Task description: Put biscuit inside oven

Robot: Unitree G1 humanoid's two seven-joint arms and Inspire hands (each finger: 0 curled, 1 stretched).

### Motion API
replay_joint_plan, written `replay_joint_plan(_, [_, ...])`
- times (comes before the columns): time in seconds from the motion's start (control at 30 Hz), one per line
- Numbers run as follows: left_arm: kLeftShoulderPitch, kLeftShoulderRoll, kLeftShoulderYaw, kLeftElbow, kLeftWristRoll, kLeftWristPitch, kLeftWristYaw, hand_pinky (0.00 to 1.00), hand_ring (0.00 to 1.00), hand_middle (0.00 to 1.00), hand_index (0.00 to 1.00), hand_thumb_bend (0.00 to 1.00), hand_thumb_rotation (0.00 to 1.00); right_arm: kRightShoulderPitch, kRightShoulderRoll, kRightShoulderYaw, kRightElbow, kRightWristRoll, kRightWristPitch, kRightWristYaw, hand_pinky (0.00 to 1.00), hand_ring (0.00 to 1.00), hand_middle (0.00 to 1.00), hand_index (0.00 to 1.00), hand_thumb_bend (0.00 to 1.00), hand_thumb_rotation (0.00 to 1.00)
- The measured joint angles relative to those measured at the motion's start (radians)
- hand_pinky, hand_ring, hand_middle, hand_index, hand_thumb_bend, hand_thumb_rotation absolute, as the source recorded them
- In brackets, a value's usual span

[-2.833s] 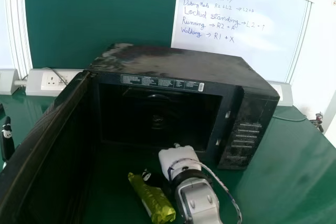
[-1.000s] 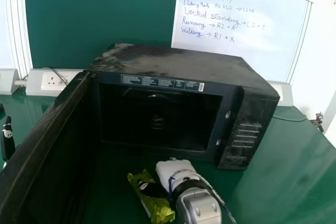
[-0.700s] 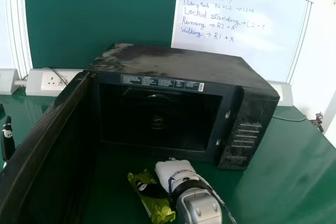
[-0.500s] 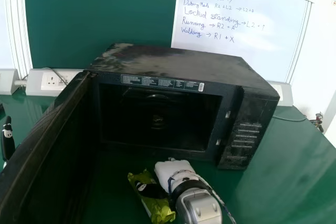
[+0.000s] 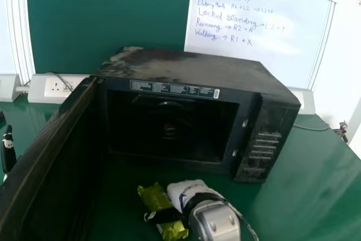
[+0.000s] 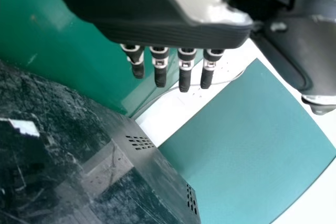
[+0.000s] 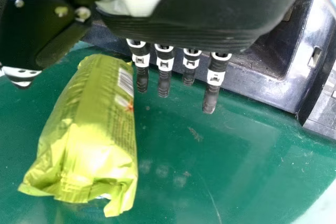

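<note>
1. Whiteboard (image 5: 299,21), behind the microwave oven (image 5: 192,63), head view. Handwritten list, top down:
2. "Damping Mode L2+B". Middle of first word a bit rough.
3. "Zero Mvmt L2+Y". Second word scrawly.
4. "Debug Mode R2+L2 → L2+A". First word and last letter small, best read.
5. "Locked standing → L2+", then a mark I can't make out.
6. "Running → R2+A".
7. "Walking → R1+X".
8. Label strip (image 5: 175,89) above oven opening: columns of tiny print plus barcode at its right end. Too small to read.
9. Control panel (image 5: 262,148): rows of pale print, illegible.
10. Biscuit packet (image 7: 86,129), right wrist view: barcode panel (image 7: 125,82), fine print, unreadable.
</note>
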Motion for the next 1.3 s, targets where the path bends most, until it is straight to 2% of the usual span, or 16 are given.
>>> replay_joint_plan(0.17, [0.0,0.0,-0.001,0.0,0.002,0.0,-0.002,0.65,0.72,0.77,0.78,0.63,0.01,0.008,0.001,0.001,0.002,-0.003,0.008,-0.005,0.78,0.9,0.94,0.94,1.0,0.66])
replay_joint_plan(0.5, [0.0,0.0,-0.003,0.0,0.001,0.0,-0.002,0.65,0.72,0.77,0.79,0.63,0.0,0.033,0.021,0.007,0.051,-0.013,0.034,-0.025,0.87,0.96,0.99,0.99,1.0,0.67])
replay_joint_plan(0.77, [0.0,0.0,-0.003,-0.001,0.001,0.0,-0.006,0.66,0.73,0.77,0.79,0.63,0.01,0.035,0.036,0.042,0.087,-0.076,0.058,-0.053,0.9,0.98,1.0,0.98,1.0,0.57])
replay_joint_plan(0.93, [0.0,-0.001,-0.004,-0.01,0.001,0.0,-0.001,0.66,0.73,0.77,0.79,0.63,0.01,0.035,0.053,0.075,0.124,-0.145,0.068,-0.069,0.9,0.97,1.0,0.99,1.0,0.52])
replay_joint_plan(1.03, [0.0,-0.001,-0.004,-0.02,0.001,0.0,0.002,0.66,0.73,0.76,0.78,0.62,0.01,0.03,0.062,0.093,0.143,-0.179,0.068,-0.07,0.89,0.96,0.99,0.99,1.0,0.55])
replay_joint_plan(1.3, [0.001,-0.001,-0.005,-0.024,0.0,0.0,0.003,0.66,0.72,0.76,0.79,0.62,0.02,0.007,0.077,0.116,0.211,-0.223,0.066,-0.089,0.86,0.93,0.97,0.98,1.0,0.56])
